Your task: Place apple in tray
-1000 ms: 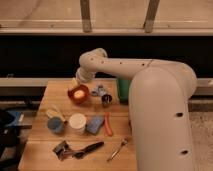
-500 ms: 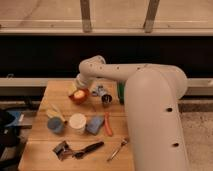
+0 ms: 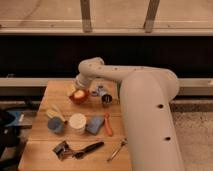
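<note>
Right now the jaws are standing spread wide, gripping nothing, and the gripper is hanging just over the red-orange bowl near the back left of the wooden table. The apple is sitting in that bowl, in the middle, directly below the wrist. Just to the right, a small blue item and a dark cup are standing close together. Nearer the front, a white cup, a blue cloth and a long orange piece are lying in a row. The pale arm is filling the right side.
</note>
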